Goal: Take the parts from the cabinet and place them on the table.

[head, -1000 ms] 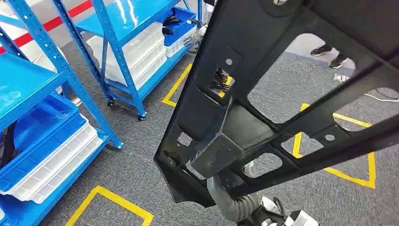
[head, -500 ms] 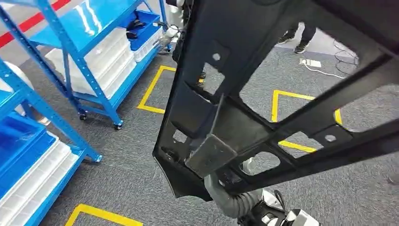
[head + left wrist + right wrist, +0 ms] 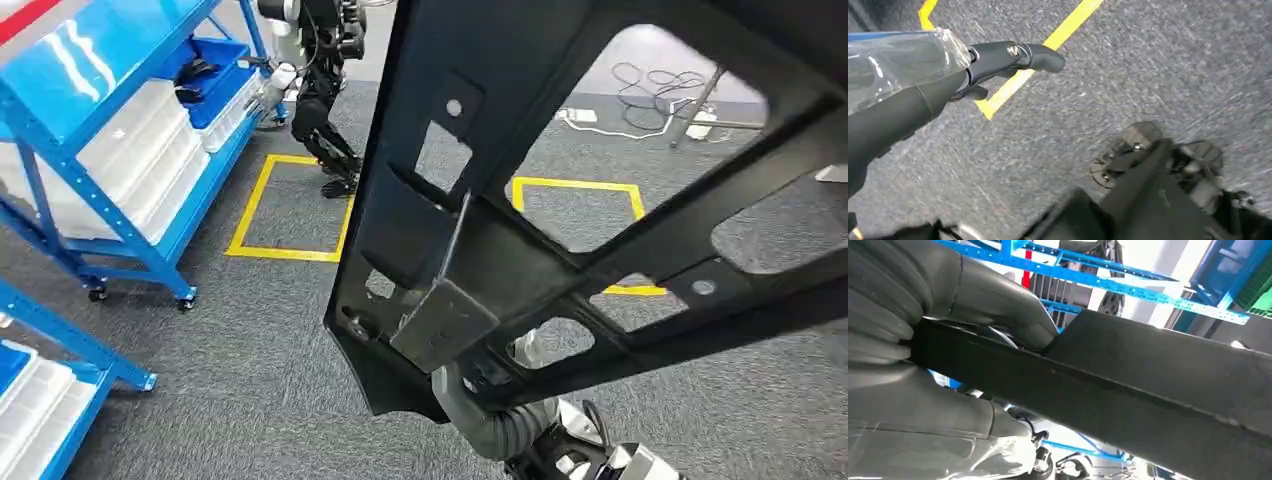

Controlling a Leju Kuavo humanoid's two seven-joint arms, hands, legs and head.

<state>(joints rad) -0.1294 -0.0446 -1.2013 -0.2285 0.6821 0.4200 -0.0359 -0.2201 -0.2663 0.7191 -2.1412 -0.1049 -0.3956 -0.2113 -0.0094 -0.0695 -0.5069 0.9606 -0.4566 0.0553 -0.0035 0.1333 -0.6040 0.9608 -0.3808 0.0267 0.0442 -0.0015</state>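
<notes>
— Flooring? Grey carpet (image 3: 250, 360), marked with yellow tape squares (image 3: 290, 205).
— Near those squares? Blue wheeled shelf rack (image 3: 110, 130) just beside, loaded with white bins (image 3: 140, 150); cables (image 3: 650, 100) well beyond.

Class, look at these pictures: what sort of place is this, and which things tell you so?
Probably a factory or warehouse training floor: blue steel shelving holding white plastic bins, yellow tape squares marked on grey carpet, and another humanoid robot working at the shelves.

right arm (image 3: 495, 425): grey ribbed cover, silver-white shell below | right hand (image 3: 923, 340): thick smooth grey thumb, ribbed grey cover, glossy clear film at wrist | left hand (image 3: 948, 75): dark fingers, one silver screw, clear wrinkled film over grey cover
</notes>
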